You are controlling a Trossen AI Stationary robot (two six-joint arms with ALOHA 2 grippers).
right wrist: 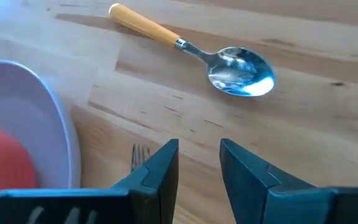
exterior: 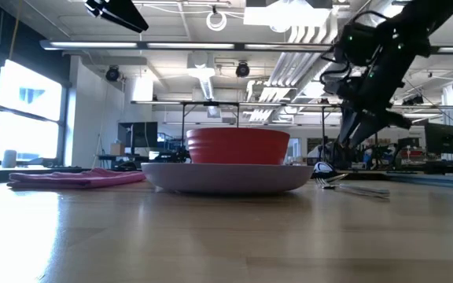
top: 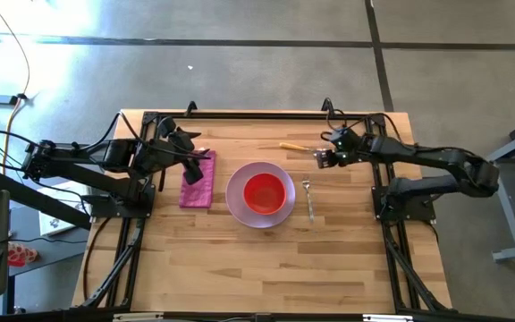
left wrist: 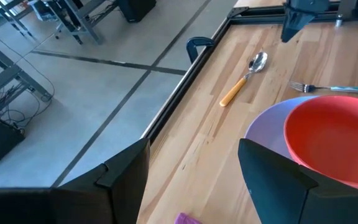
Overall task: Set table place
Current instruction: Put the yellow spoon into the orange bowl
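The red bowl (top: 263, 191) sits in the lavender plate (top: 238, 202) at the table's middle. The magenta napkin (top: 198, 181) lies flat left of the plate. The silver fork (top: 308, 199) lies right of the plate. The yellow-handled spoon (top: 295, 147) lies near the far edge; it also shows in the right wrist view (right wrist: 191, 51). My right gripper (top: 322, 157) hovers just right of the spoon's bowl end, its fingers a little apart and empty (right wrist: 199, 163). My left gripper (top: 192, 170) is open and empty above the napkin (left wrist: 191, 168).
The black rail frame (top: 257, 114) runs along the table's far edge close behind the spoon. Bare wood (top: 266, 268) lies between the plate and the near edge. The arm bases stand at the table's left and right sides.
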